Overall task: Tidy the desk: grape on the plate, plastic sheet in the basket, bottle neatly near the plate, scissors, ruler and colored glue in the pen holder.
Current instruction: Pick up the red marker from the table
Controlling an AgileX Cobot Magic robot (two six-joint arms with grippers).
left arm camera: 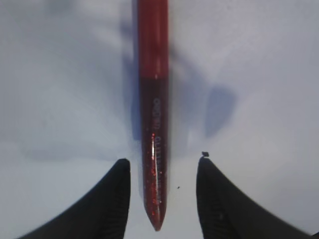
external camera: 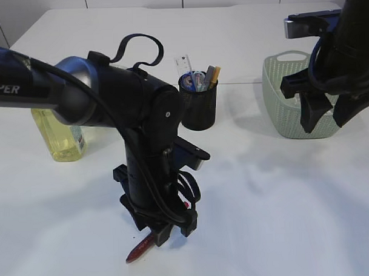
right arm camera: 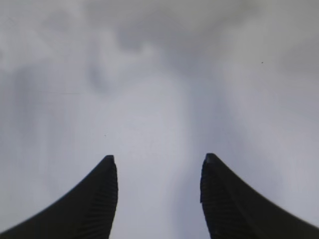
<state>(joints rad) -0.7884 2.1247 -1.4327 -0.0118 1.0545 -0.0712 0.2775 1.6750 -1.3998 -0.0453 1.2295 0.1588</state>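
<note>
A red glitter colored glue (left arm camera: pixel 152 99) pen lies on the white table, its pointed end between the fingers of my left gripper (left arm camera: pixel 162 164). The jaws stand open on either side of it, with a gap on each side. In the exterior view the colored glue (external camera: pixel 140 250) pokes out below the left gripper (external camera: pixel 165 231). A black mesh pen holder (external camera: pixel 198 107) holds a clear ruler (external camera: pixel 185 61) and a few pens. The bottle (external camera: pixel 60 133) of yellow liquid stands at the left. My right gripper (external camera: pixel 324 122) hangs open and empty beside the green basket (external camera: pixel 280 95). The plate shows partly behind my left arm. Grape, plastic sheet and scissors are out of view.
The left arm (external camera: pixel 110 98) covers much of the table's middle left. In the right wrist view the right gripper (right arm camera: pixel 158 159) has only bare white table beneath it. The table's far edge (external camera: pixel 186 7) runs along the top.
</note>
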